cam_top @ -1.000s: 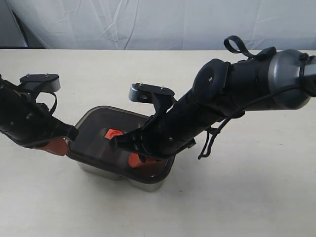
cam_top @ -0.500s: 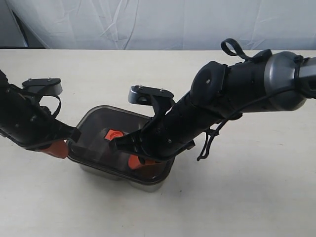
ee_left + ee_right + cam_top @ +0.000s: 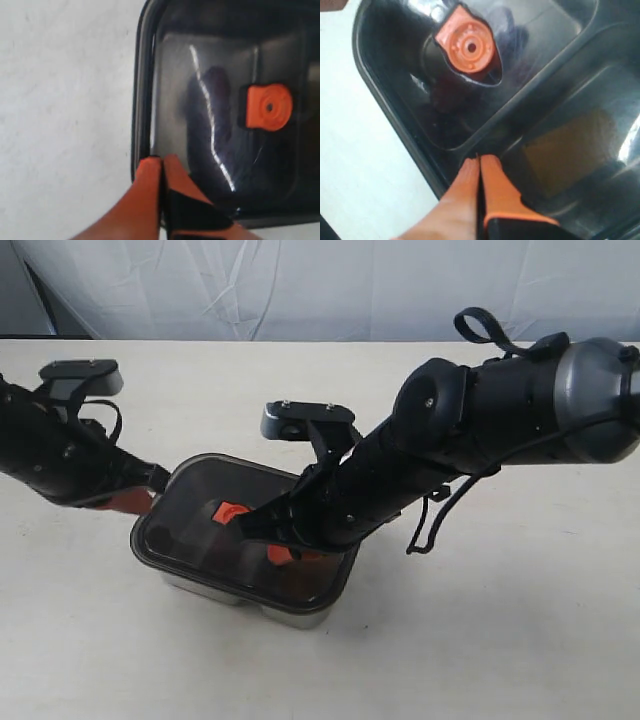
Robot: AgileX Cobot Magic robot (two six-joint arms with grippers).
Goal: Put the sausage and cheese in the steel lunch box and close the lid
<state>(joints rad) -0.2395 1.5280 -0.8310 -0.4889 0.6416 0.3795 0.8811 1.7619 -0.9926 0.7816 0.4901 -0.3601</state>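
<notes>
The steel lunch box (image 3: 292, 617) rests on a cream table (image 3: 500, 640) (white backdrop (image 3: 300, 290)).

Black arms (image 3: 420, 460), orange gripper fingers (image 3: 149, 200)

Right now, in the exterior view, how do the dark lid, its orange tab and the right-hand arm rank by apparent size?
1. right arm, though it is raised and likely nearer the camera, so its true size is unsure.
2. lid.
3. orange tab, clearly the smallest.
</notes>
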